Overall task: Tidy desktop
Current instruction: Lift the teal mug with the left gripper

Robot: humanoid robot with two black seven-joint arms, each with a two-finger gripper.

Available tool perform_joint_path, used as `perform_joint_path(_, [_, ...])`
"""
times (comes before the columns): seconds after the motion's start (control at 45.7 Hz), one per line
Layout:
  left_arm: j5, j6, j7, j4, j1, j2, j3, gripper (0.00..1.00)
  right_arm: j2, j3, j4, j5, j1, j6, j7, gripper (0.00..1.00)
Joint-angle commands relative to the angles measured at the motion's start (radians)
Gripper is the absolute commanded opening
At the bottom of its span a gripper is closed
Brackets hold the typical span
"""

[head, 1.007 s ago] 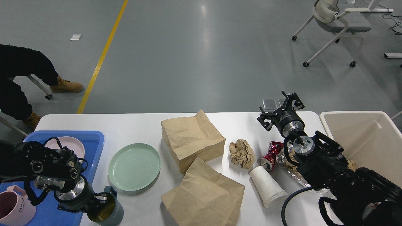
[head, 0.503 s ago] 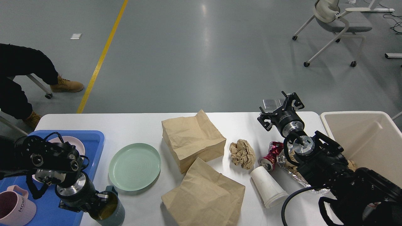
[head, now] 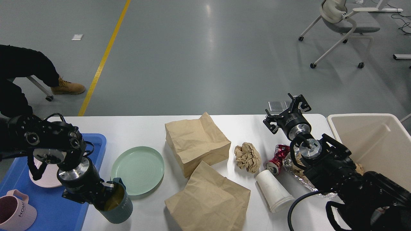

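Clearly your left hand (head: pixel 107 195) gripped the teal mug (head: pixel 116 205); the right hand (head: pixel 287 109) was open, and bags (head: pixel 196 142), cup (head: pixel 273 189), can (head: pixel 277 158) remained on the desk (head: pixel 135 128).

pink mug (head: pixel 14 210), sideways lettering "HOM"

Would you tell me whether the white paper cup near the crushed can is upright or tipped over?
Tipped over. The white paper cup lies on its side on the desktop, with its rim facing the near edge, beside the crushed red can.
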Motion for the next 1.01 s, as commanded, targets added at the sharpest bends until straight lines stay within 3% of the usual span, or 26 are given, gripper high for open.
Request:
perform_joint_path(0.0, [-0.057,-0.096,-0.012,-0.003,-0.134,0.001,0.074,0.0,0.0,0.0,0.0,-0.001,0.0,0.001,0.0,1.0])
perform_joint_path(0.153, [-0.103,-0.276,-0.046,-0.007,-0.322,0.001,0.172,0.0,0.0,0.0,0.0,-0.001,0.0,-0.001,0.0,1.0])
perform_joint_path(0.372, [-0.162,-0.277,-0.072,-0.007,-0.628,-0.002,0.318,0.0,0.0,0.0,0.0,-0.001,0.0,0.001,0.0,1.0])
perform_joint_path(0.503, [-0.165,-0.277,-0.112,-0.003,-0.771,-0.009,0.37,0.0,0.0,0.0,0.0,-0.001,0.0,-0.001,0.0,1.0])
perform_joint_path(0.7, [-0.165,-0.277,-0.141,-0.005,-0.846,-0.011,0.398,0.0,0.0,0.0,0.0,-0.001,0.0,-0.001,0.0,1.0])
perform_joint_path(0.985, [-0.151,-0.277,-0.137,-0.003,-0.84,0.006,0.473,0.0,0.0,0.0,0.0,-0.001,0.0,-0.001,0.0,1.0])
